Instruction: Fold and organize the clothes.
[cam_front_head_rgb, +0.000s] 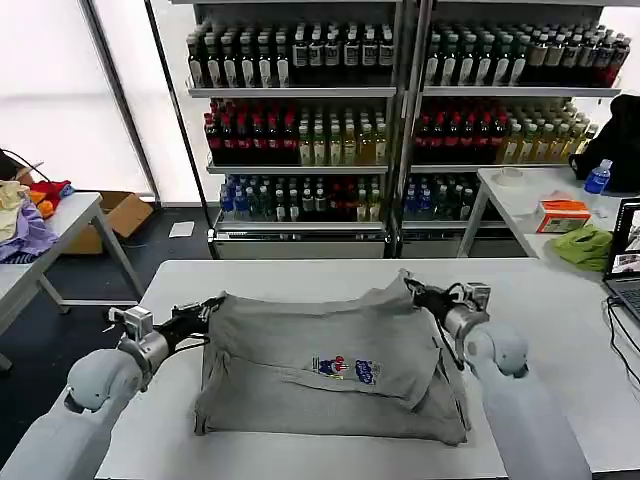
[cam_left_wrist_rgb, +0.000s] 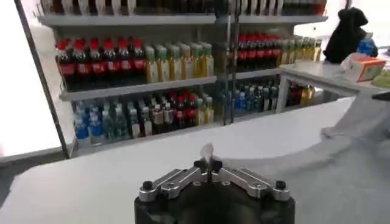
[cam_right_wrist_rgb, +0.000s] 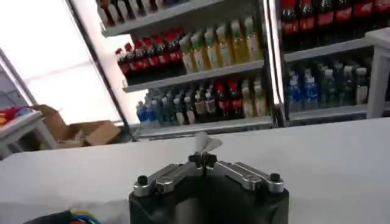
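Observation:
A light grey short-sleeved shirt (cam_front_head_rgb: 330, 370) with a small multicolour chest print lies on the white table (cam_front_head_rgb: 300, 275), its far edge lifted off the surface. My left gripper (cam_front_head_rgb: 213, 306) is shut on the shirt's far left corner, and my right gripper (cam_front_head_rgb: 413, 290) is shut on its far right corner. In the left wrist view the gripper (cam_left_wrist_rgb: 208, 163) pinches a small tuft of grey cloth (cam_left_wrist_rgb: 207, 151). The right wrist view has the right gripper (cam_right_wrist_rgb: 203, 159) clamped on a similar tuft (cam_right_wrist_rgb: 203, 143). The near hem rests flat on the table.
Shelves of bottled drinks (cam_front_head_rgb: 300, 110) stand behind the table. A side table (cam_front_head_rgb: 530, 195) at the right carries a lime-green cloth (cam_front_head_rgb: 583, 246), an orange box and a laptop. At the far left another table holds a purple and yellow garment pile (cam_front_head_rgb: 25, 225).

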